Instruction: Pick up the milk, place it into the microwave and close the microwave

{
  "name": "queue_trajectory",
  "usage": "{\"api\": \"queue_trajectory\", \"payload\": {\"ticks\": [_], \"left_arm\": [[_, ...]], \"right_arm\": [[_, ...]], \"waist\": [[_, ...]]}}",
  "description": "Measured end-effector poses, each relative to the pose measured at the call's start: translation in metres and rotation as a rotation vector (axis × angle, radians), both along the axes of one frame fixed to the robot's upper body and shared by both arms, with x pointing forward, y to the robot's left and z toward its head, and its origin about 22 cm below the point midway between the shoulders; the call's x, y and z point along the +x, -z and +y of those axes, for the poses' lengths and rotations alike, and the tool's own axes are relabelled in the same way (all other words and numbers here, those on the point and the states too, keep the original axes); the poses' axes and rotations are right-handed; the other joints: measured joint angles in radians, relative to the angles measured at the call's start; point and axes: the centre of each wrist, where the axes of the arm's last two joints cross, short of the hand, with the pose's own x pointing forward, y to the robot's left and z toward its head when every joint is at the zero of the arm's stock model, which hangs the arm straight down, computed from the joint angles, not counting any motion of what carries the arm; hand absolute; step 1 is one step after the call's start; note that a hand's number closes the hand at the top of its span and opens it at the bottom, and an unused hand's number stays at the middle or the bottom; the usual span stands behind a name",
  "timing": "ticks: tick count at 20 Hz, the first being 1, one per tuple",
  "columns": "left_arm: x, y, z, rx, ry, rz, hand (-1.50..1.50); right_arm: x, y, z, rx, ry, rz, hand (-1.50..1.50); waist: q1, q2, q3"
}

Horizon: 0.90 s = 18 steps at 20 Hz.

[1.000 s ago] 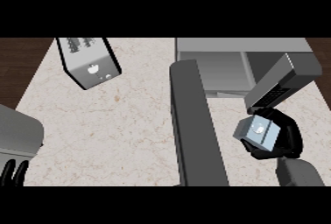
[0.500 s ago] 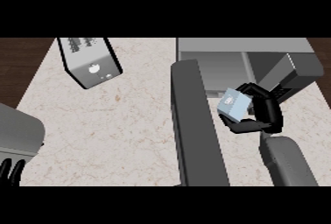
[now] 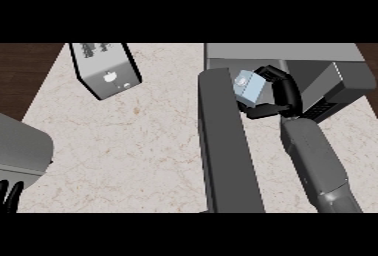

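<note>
My right hand [image 3: 277, 95] is curled round the milk [image 3: 249, 86], a pale blue carton, holding it at the mouth of the microwave [image 3: 310, 65], just right of the open door [image 3: 225, 150] that runs from near to far. As I judge it, the step in hand is setting the carton inside. To do it well I should carry it further forward, past the door's far end and well into the cavity, lower it flat onto the floor, and only then uncurl. My forearm needs to stay off the door edge.

Much is hard to read. My fingers cover part of the carton, so I cannot tell whether its base rests on anything. The cavity's depth is unclear. My left hand [image 3: 10, 196] shows only as fingertips at the near left edge, seemingly straight, at rest. A toaster [image 3: 107, 70] stands far left.
</note>
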Motion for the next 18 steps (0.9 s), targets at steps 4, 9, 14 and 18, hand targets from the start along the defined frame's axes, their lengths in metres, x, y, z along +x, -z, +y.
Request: {"api": "queue_trajectory", "payload": {"ticks": [4, 9, 14, 18], "left_arm": [[0.005, -0.002, 0.002, 0.003, 0.02, -0.004, -1.5], [0.011, -0.001, 0.006, 0.008, 0.04, -0.012, -1.5], [0.018, 0.001, 0.001, 0.004, 0.069, -0.021, -1.5], [0.02, -0.002, 0.001, 0.007, 0.089, -0.034, -1.5]], "right_arm": [[0.019, -0.004, 0.003, -0.019, 0.001, 0.002, 1.5], [0.035, -0.015, 0.006, -0.058, 0.034, -0.018, 1.5], [0.045, -0.026, 0.01, -0.114, 0.072, -0.047, 1.5], [0.052, -0.036, 0.009, -0.174, 0.112, -0.069, 1.5]], "waist": [[0.014, 0.006, 0.001], [0.034, 0.015, 0.002], [0.055, 0.025, 0.003], [0.074, 0.032, 0.003]]}}
